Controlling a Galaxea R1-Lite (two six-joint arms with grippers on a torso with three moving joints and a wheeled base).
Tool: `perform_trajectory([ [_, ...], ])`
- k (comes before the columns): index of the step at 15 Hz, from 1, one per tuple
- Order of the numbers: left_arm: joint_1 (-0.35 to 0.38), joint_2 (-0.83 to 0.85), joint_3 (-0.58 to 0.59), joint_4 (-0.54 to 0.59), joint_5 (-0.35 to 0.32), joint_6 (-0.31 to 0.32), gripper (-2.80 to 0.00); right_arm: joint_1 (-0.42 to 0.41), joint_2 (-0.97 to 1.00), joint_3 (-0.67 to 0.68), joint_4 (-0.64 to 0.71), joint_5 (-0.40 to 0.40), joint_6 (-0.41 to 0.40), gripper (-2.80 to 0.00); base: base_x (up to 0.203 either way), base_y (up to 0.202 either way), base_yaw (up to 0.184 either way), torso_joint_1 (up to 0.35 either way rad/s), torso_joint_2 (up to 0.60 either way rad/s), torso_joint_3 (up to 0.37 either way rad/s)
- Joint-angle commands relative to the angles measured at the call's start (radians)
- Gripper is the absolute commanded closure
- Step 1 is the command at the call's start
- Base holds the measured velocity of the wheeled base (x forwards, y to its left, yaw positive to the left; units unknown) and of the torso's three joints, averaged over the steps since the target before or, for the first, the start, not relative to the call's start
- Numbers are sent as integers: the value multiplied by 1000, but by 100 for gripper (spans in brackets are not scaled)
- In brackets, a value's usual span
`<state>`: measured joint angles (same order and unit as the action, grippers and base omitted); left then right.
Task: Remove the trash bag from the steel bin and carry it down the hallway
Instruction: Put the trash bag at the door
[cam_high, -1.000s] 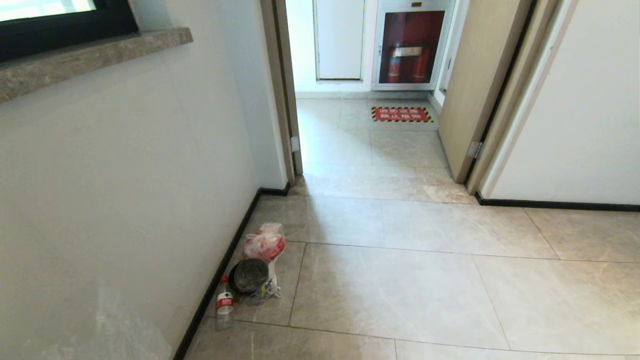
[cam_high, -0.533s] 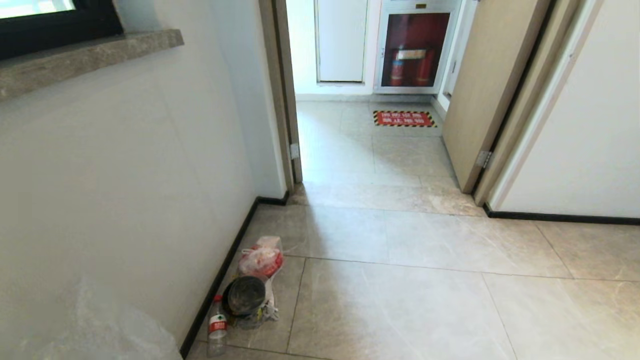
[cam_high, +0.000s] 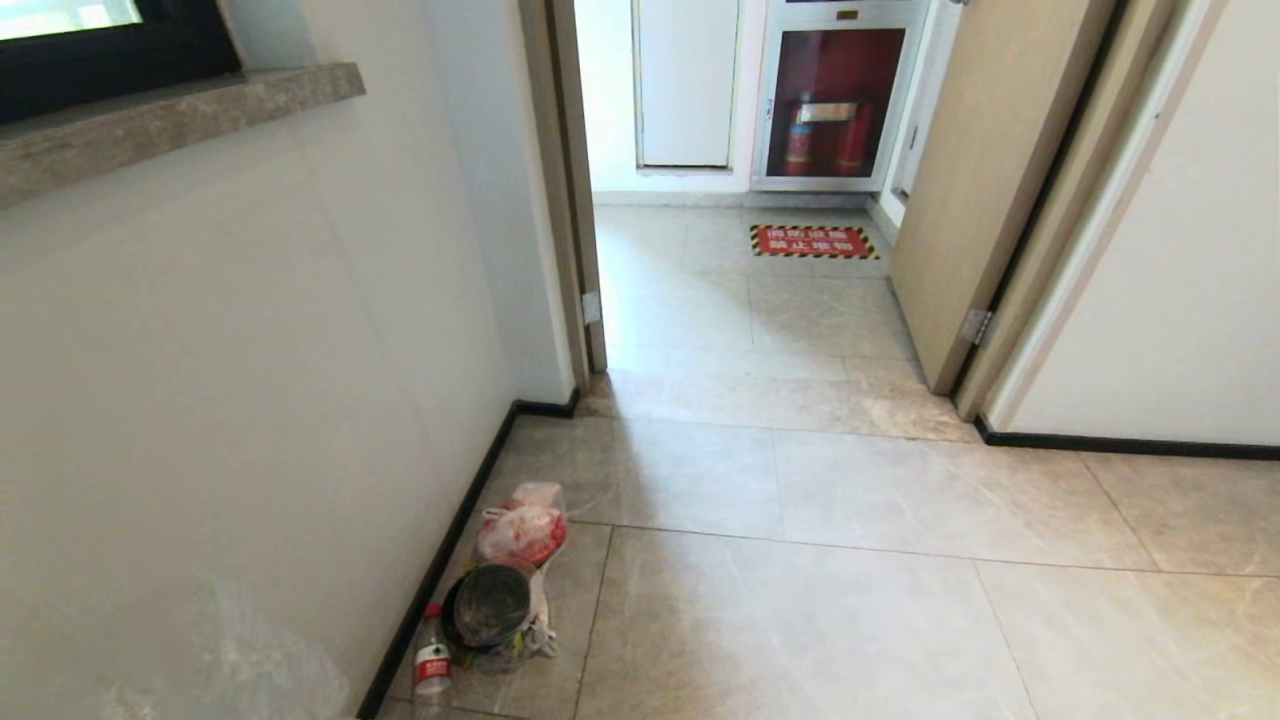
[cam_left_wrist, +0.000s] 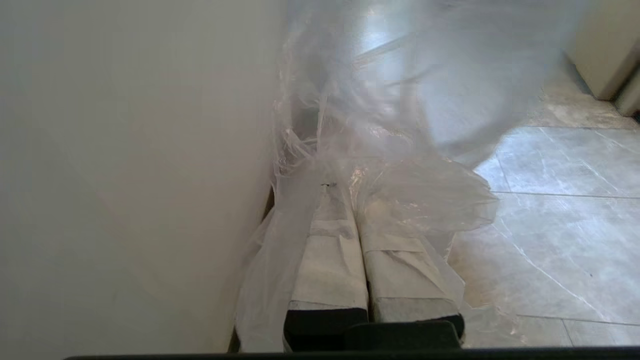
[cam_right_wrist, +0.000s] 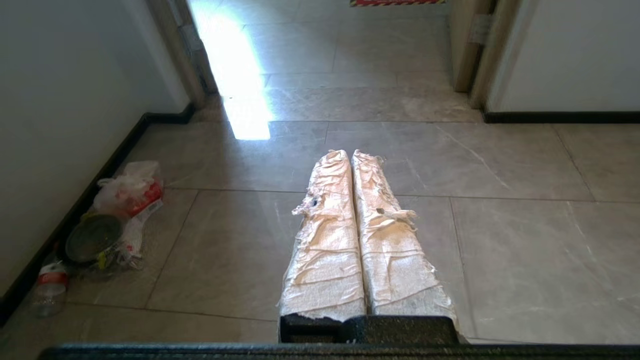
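My left gripper (cam_left_wrist: 345, 192) is shut on the trash bag (cam_left_wrist: 400, 150), a thin, clear, crinkled film. It drapes over both wrapped fingers and billows ahead of them, close beside the pale wall. In the head view a faint whitish patch of the trash bag (cam_high: 250, 650) shows at the lower left against the wall. My right gripper (cam_right_wrist: 350, 154) is shut with nothing in it, held out level over the grey marbled tiles of the hallway (cam_high: 800, 600). The steel bin is out of view.
By the dark skirting on the left lie a pink-red plastic bag (cam_high: 522, 525), a dark round container (cam_high: 487, 605) and a clear bottle (cam_high: 432, 665). Ahead, a doorway with an open door (cam_high: 975, 190) leads to a fire-extinguisher cabinet (cam_high: 835, 100) and a red floor sign (cam_high: 815, 241).
The whole head view has shifted: the litter pile and the doorway sit lower and nearer in the picture, so the camera has moved forward. The grip on the bag is unchanged.
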<state>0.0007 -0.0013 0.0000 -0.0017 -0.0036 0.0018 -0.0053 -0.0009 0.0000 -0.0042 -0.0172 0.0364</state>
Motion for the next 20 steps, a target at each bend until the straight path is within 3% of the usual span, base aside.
perform_trajectory([
  [1, -1, 1, 1, 0, 1, 0, 0, -2, 1, 2, -2, 0, 0, 0, 8, -9, 115, 7, 7, 7],
  [20, -1, 1, 0, 0, 1, 0, 0, -2, -1, 2, 0, 3, -10, 0, -1, -10, 171, 2, 3, 2],
])
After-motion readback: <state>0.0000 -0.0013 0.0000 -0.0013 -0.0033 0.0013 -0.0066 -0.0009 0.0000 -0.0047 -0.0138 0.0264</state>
